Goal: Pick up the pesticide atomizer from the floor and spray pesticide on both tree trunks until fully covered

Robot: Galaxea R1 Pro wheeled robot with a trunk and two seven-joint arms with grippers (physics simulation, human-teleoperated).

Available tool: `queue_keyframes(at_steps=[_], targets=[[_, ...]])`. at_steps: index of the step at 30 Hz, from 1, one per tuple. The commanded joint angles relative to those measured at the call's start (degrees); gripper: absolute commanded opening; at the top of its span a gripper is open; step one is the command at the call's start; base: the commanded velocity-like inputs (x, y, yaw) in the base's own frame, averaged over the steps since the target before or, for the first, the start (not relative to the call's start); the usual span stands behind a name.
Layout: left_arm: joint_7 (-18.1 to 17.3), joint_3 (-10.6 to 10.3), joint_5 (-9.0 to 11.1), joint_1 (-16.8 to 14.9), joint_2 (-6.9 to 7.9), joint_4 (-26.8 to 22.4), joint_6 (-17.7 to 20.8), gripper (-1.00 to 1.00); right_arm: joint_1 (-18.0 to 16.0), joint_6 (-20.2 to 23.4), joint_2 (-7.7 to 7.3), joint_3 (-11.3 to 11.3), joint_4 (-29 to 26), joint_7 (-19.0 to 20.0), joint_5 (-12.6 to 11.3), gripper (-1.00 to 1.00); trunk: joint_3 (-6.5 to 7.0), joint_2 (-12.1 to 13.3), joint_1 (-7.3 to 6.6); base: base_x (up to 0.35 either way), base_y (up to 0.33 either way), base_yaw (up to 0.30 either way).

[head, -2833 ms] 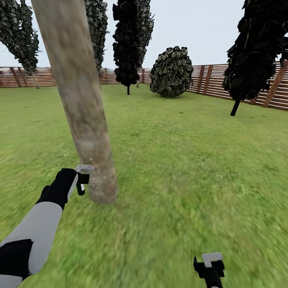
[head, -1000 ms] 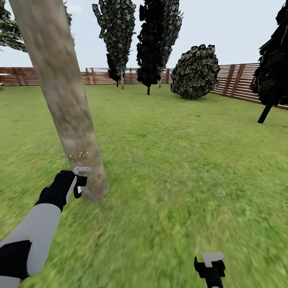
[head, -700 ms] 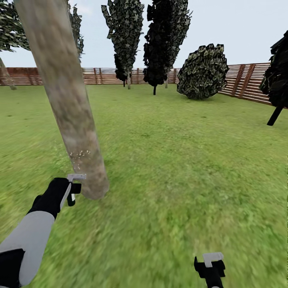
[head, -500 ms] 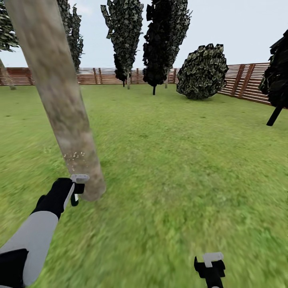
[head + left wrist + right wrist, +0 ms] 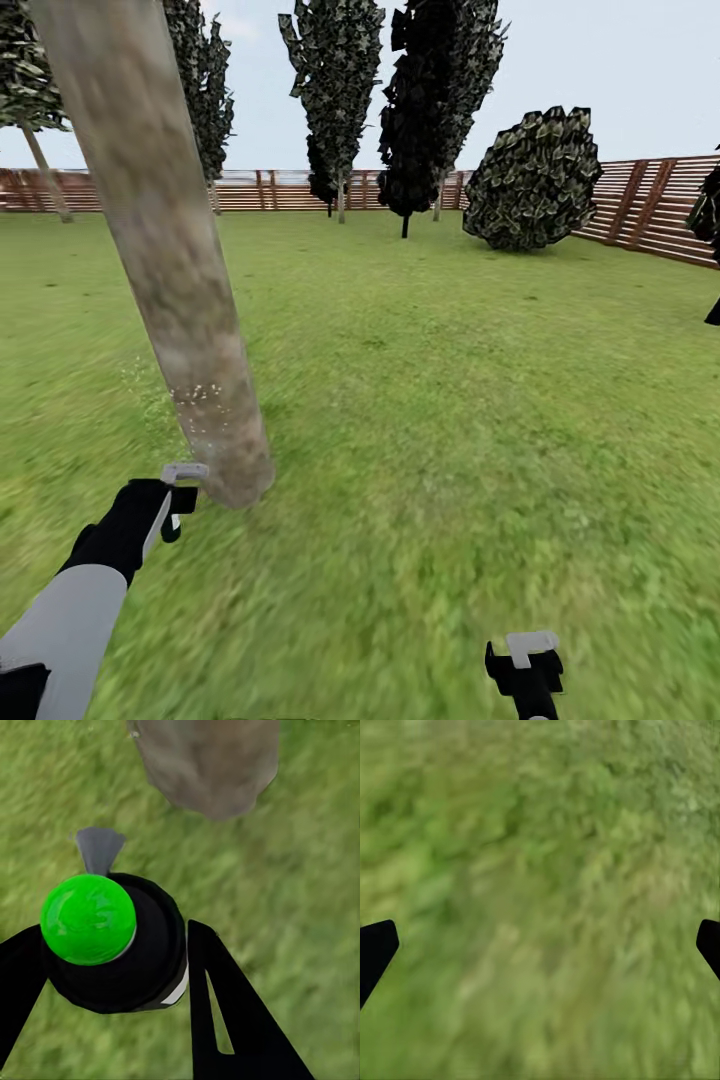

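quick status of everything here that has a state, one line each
left gripper: shut on the atomizer, held beside the trunk's base
atomizer: upright-looking between the fingers, bright green top, grey nozzle towards the trunk
tree trunk: standing, whitish specks in a band low down, bare above
right gripper: open, over grass

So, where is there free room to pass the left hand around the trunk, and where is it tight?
Free grass lies to the right of the tree trunk, stretching to the round shrub and the fence, and around the right hand. It is tight at the trunk's base, where the left hand, shut on the pesticide atomizer, sits close beside it.
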Motion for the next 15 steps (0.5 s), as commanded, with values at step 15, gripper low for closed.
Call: queue_keyframes(at_steps=[15], targets=[[-0.37, 0.95, -0.49, 2.19, -2.09, 2.98, -4.24, -1.0, -0.04, -0.22, 0.01, -0.4, 0.1, -0.14, 0.61, 1.0, -0.05, -0.02, -0.01, 0.137, -0.055, 0.057]])
